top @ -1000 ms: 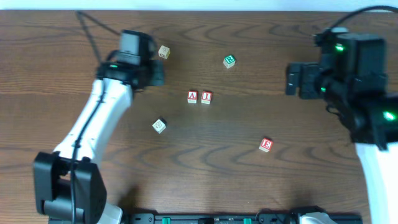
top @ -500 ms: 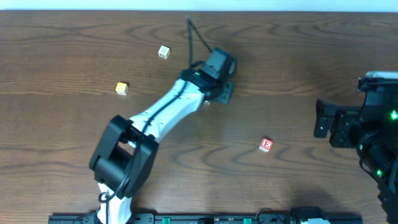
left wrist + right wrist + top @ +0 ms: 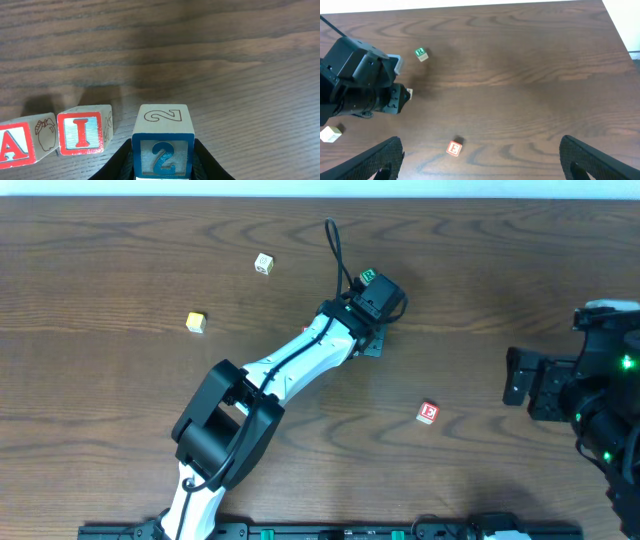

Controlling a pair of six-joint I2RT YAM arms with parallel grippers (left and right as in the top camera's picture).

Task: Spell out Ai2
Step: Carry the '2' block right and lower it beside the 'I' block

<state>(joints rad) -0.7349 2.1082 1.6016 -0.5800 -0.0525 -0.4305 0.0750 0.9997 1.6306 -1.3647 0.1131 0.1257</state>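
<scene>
My left gripper [image 3: 371, 340] [image 3: 162, 162] is shut on a blue "2" block [image 3: 162, 145]. It holds the block just right of the red "I" block [image 3: 82, 130], with a small gap. The red "A" block [image 3: 15, 145] stands just left of the "I". In the overhead view the left arm hides all three blocks. I cannot tell if the "2" rests on the table. My right gripper [image 3: 518, 377] [image 3: 480, 165] is open and empty at the right side of the table.
A green "R" block [image 3: 368, 276] [image 3: 421, 53] lies just behind the left wrist. A red "E" block [image 3: 428, 412] [image 3: 453, 148] lies front right. A yellow block [image 3: 196, 322] and a white block [image 3: 263, 264] lie at the back left.
My left arm swung from the back left to the middle, then a little further right. The right arm drew back to the right. The "R" block shows again.
</scene>
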